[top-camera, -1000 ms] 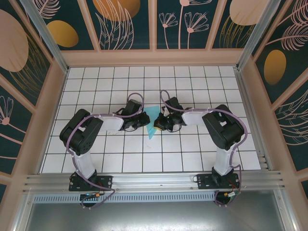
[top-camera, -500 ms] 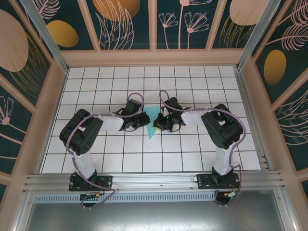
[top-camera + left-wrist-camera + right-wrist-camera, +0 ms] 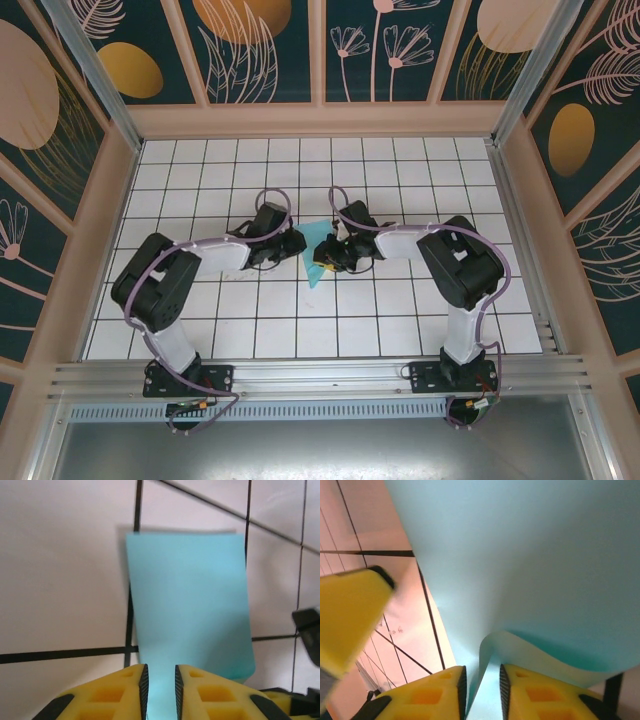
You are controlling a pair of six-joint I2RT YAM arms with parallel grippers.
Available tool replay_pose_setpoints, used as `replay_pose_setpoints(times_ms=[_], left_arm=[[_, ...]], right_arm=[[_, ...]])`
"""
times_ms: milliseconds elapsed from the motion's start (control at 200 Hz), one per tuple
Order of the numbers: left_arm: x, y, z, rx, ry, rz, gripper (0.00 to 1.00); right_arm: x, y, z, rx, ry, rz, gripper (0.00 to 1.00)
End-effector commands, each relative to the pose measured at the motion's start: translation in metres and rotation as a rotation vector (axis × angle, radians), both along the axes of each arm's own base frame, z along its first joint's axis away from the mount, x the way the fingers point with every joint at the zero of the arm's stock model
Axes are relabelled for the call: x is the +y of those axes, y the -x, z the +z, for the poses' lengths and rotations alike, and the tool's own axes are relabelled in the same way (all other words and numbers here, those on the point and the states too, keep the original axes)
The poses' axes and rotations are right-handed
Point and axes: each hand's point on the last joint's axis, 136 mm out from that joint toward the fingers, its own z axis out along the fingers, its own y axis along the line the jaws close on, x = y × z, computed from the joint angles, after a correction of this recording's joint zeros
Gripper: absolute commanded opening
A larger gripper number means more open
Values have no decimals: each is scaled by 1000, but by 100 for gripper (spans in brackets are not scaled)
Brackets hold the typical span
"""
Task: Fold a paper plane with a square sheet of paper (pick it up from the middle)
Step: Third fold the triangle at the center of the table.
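Item 1, left fingers [image 3: 125, 692]: yellow pads with black tips, standing a narrow slot apart. I see pale blue in the slot, and the pads are not pressed together on it.

Item 2, right fingers [image 3: 535, 692]: same yellow pads, also parted by a narrow slot. A curled edge of the paper [image 3: 530, 555] runs down into that gap. I cannot tell whether either pad touches it.

Item 3, left gripper [image 3: 300, 243]: from above it sits at 9 o'clock of the paper, its nose at the sheet's edge.

Item 4, right gripper [image 3: 322, 252]: at 3 o'clock of the paper, facing the left one, with the sheet between the two.

Item 5, paper, light blue: near the middle of the table [image 3: 200, 180]. From above it reads as a narrowing shape with its point toward 6 o'clock. On the left wrist camera it runs away from the fingers toward 12 o'clock over the white tiles, its far edge straight.

Item 6, table: white tiles with dark grid lines.
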Motion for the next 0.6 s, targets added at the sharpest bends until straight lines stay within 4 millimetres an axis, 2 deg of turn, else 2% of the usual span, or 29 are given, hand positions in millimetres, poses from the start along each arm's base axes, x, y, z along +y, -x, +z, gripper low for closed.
replay_pose_setpoints(times_ms=[0,80,180,335,455,515,595], left_arm=[[29,-8,18,-30,-17,118,28],[39,-7,24,-40,-9,153,30],[41,-6,34,-67,13,154,33],[30,-3,46,-98,67,87,39],[20,2,48,-106,103,26,44],[14,5,49,-109,129,-9,45],[6,9,47,-106,149,-51,44]], right_arm=[[-9,6,-22,42,79,-8,32],[-10,7,-23,43,85,-9,37],[-11,7,-23,41,88,-12,42],[-13,8,-24,42,94,-12,49],[-14,8,-25,39,104,-14,53],[-15,9,-26,41,107,-16,52],[-17,9,-27,44,113,-19,47]])
